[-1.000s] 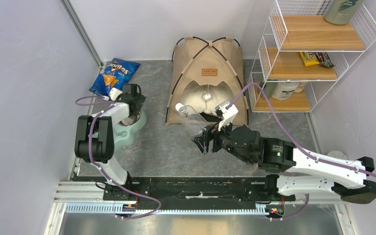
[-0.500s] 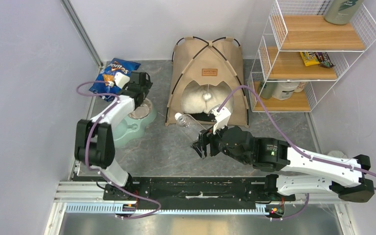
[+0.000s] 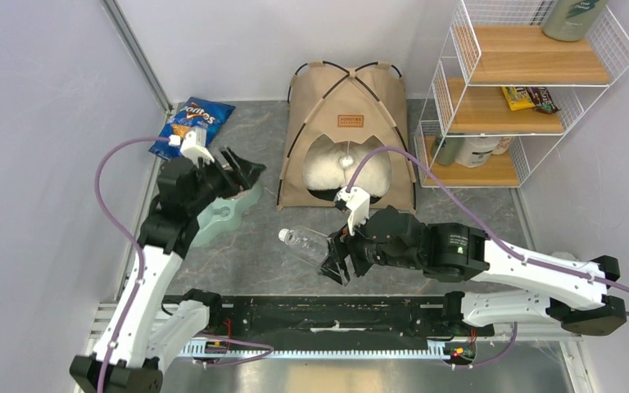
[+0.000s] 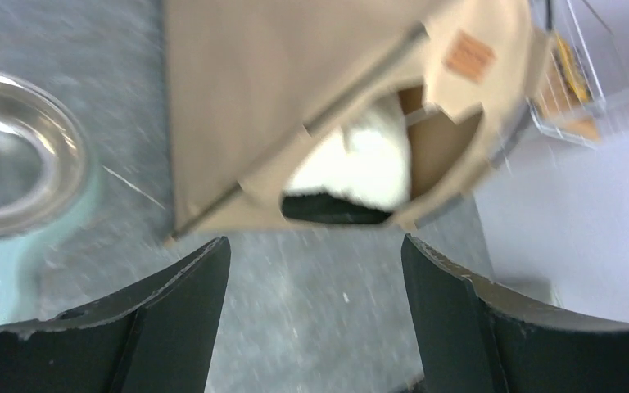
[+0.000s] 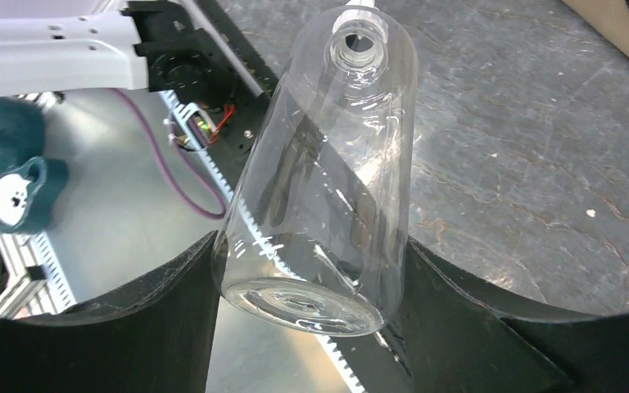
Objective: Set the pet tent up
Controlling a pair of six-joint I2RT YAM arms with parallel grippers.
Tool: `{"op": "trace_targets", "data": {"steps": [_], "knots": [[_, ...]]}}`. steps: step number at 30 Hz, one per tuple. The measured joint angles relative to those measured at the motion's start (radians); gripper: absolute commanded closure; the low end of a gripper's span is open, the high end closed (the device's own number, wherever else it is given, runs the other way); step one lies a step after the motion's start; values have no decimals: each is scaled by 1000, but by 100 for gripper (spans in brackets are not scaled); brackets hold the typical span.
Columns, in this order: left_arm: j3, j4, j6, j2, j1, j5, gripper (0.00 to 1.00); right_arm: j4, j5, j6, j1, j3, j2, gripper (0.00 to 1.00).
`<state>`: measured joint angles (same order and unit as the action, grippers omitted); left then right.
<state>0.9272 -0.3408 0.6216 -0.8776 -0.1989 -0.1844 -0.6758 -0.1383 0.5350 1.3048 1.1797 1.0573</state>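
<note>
Bottle (image 3: pixel 303 243) clamped in right tool (image 3: pixel 333 264) — pet tent (image 3: pixel 346 106) stands erect.

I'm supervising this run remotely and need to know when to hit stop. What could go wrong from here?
The right hand pinches the clear bottle only near its base, tilted above the table; it might slip out. The open left hand hovers close to the pet bowl and the pet tent; a swing could knock either.
</note>
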Motion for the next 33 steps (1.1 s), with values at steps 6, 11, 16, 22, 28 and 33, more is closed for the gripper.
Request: {"op": "trace_targets", "data": {"steps": [6,11,16,22,28,33], "knots": [[-140,-48,118,211,-4,-218,18,-29,50,0,0,17,-78,53],[-172,-61,92,307,-5,-334,18,-37,31,15,0,56,-142,53],[-43,-240,-282,313,-14,-413,15,-74,-4,58,0,164,-135,53],[97,-406,-670,260,-82,-583,10,-166,-13,110,0,285,-97,54],[252,-531,-963,168,-83,-820,6,-252,65,138,-1,332,-68,53],[279,-562,-1079,139,-86,-1010,5,-284,174,153,-1,342,-62,53]]}}
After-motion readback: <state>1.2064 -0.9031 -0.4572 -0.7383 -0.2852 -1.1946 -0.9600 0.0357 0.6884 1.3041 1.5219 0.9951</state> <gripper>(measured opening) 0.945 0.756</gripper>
